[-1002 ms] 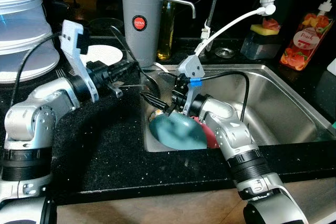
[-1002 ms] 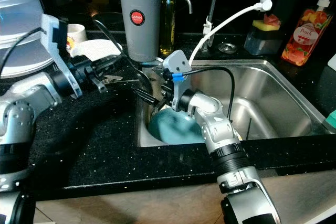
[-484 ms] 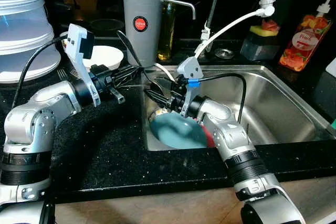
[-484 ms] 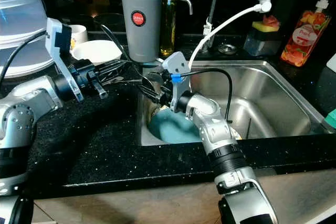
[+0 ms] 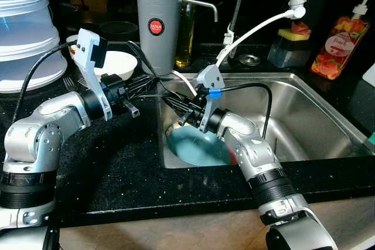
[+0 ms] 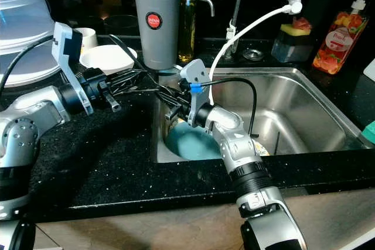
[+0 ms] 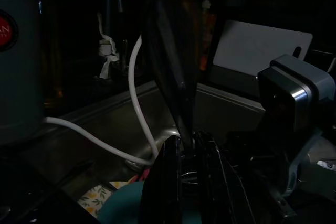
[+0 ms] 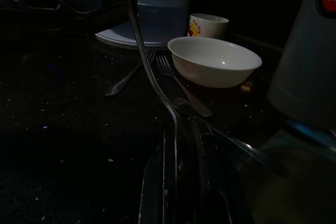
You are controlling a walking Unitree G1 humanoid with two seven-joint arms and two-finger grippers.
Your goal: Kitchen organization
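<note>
Two grippers, two spoons point(image 7: 176, 72): each holds its own at the left rim of the sink point(image 5: 304, 95), over the teal plate point(image 5: 196, 147). My judgement is this is not a handover, so the trick is never to let either side go slack. Each gripper should stay firm on its own spoon, with no twisting against each other.

My left gripper point(image 5: 153, 83) reaches in from over the counter point(image 5: 117, 162), forearm nearly level, fingers pointing right toward the sink. In its wrist view the fingers are closed on one spoon's neck, bowl standing up beyond them.

My right gripper point(image 5: 186, 109) reaches in over the sink from the front counter edge, elbow bent, wrist cocked back toward the left. Its wrist view shows the other spoon's thin handle running between its fingers, and they look pinched on it.

A white bowl point(image 5: 120, 62) and forks point(image 8: 181, 85) lie on the counter behind, a likely place to set them.
</note>
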